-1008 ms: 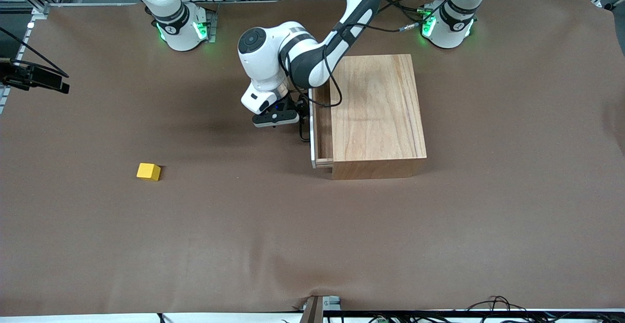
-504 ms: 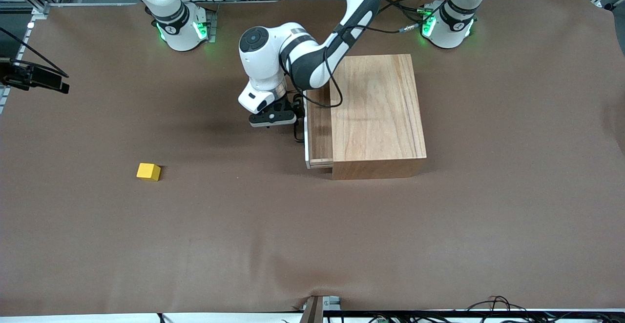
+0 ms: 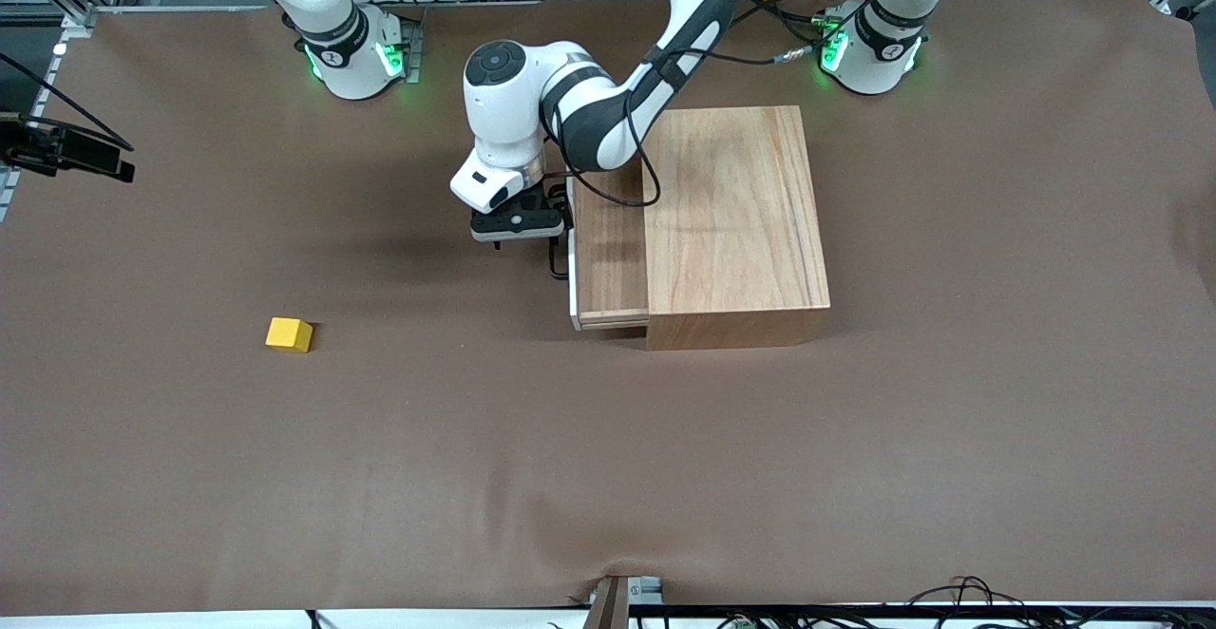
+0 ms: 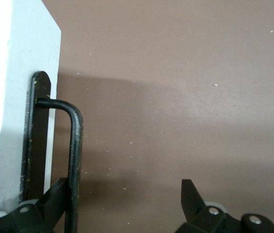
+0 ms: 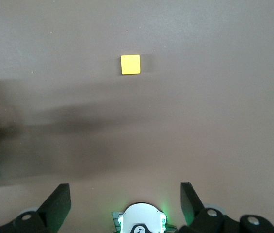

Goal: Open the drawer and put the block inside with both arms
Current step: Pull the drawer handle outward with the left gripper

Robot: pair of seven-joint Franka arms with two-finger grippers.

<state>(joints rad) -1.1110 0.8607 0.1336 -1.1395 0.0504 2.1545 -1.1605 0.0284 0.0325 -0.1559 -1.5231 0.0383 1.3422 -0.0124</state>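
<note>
A: Drawer (image 3: 608, 258)?

B: Partly out of the cabinet (image 3: 731, 220), toward the right arm's end of the table (image 3: 608, 477). Bare wooden floor on show, nothing inside.

A: And the left gripper (image 3: 518, 225)?

B: Right at the drawer's white front panel (image 4: 20, 97), low in front of the cabinet. Jaws spread wide. Black loop handle (image 4: 76, 145) inside the gap, hard against one finger (image 4: 54, 204); other finger (image 4: 190, 199) well clear, over bare cloth. Hooked rather than pinched.

A: Block (image 3: 289, 334)?

B: Flat on the cloth, well apart from the cabinet, toward the right arm's end, about level with the cabinet's camera-side edge. Untouched, alone.

A: Right gripper (image 5: 124, 191)?

B: At the far left edge of the front view. High over the table by the right arm's green-lit base (image 5: 140, 221), away from the cabinet, waiting. Jaws fully apart, nothing between them. Yellow cube in plain sight on the cloth below.

A: Cabinet itself?

B: Square on the cloth, in front of the left arm's base (image 3: 869, 49), top bare.
</note>
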